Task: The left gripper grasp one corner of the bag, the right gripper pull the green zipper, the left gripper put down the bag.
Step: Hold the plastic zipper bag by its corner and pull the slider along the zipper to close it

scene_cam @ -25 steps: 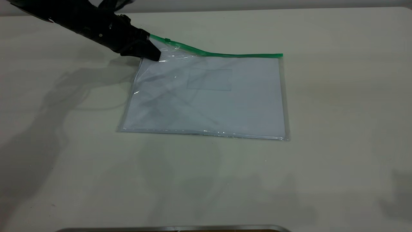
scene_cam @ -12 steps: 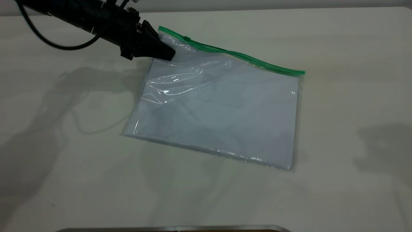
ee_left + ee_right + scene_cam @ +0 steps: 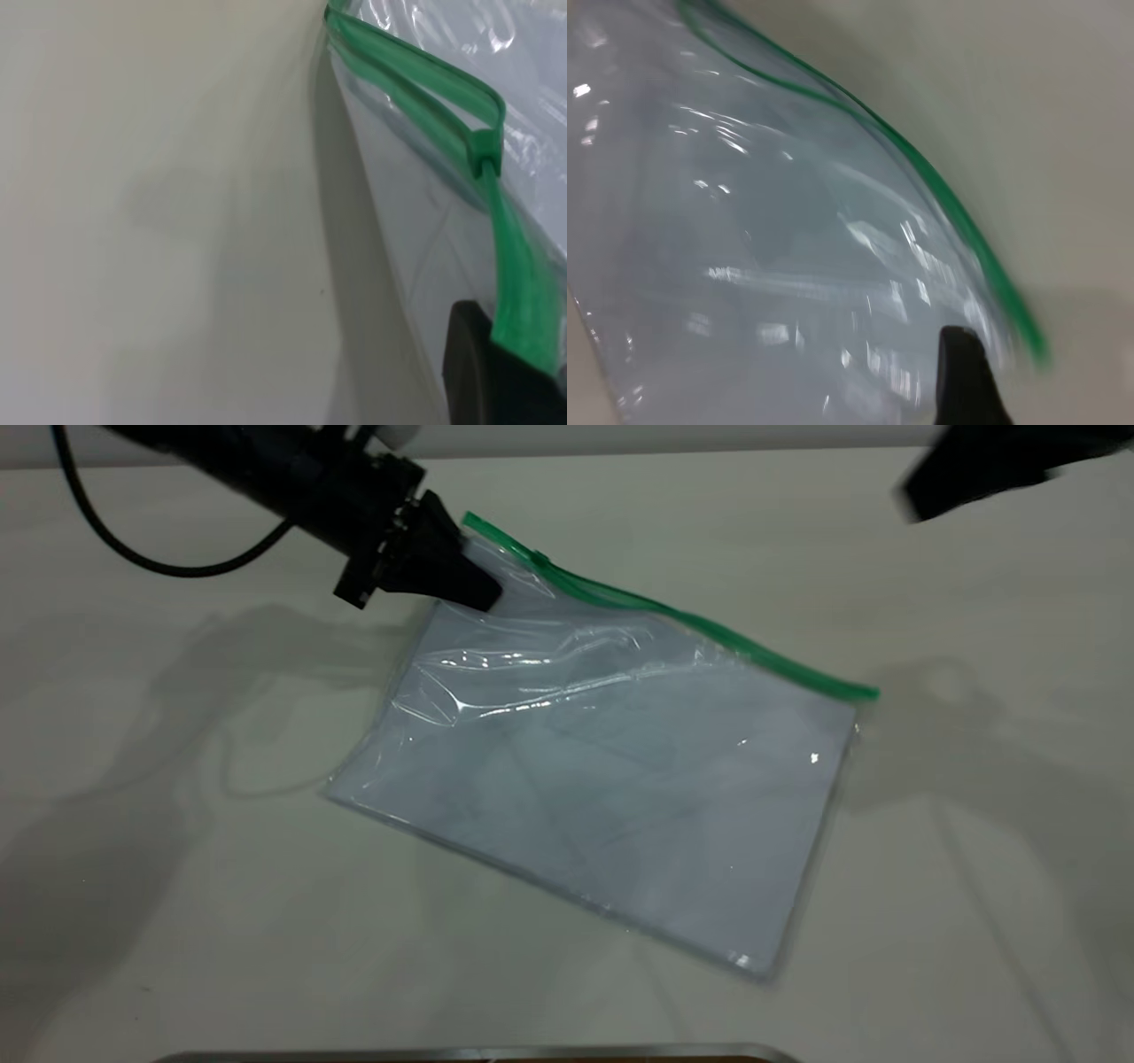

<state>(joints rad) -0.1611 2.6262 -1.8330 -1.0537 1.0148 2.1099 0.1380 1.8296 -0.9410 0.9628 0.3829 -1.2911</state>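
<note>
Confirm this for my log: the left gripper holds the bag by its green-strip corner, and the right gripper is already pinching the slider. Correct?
Not quite. The left gripper does hold the bag by that corner, but the exterior view shows the right gripper up at the far right, apart from the slider.

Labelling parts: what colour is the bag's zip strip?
Bright green zip strip, clearest in the exterior view.

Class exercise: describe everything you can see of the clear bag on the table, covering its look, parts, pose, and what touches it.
The bag is a flat rectangular pouch of clear, glossy plastic with white paper showing through. A green zipper strip runs along its far long edge, with a small slider near the held end. The left gripper is shut on that corner, lifting it, so the plastic there wrinkles. The bag lies skewed, its opposite part resting on the table. The right gripper is apart from it.
</note>
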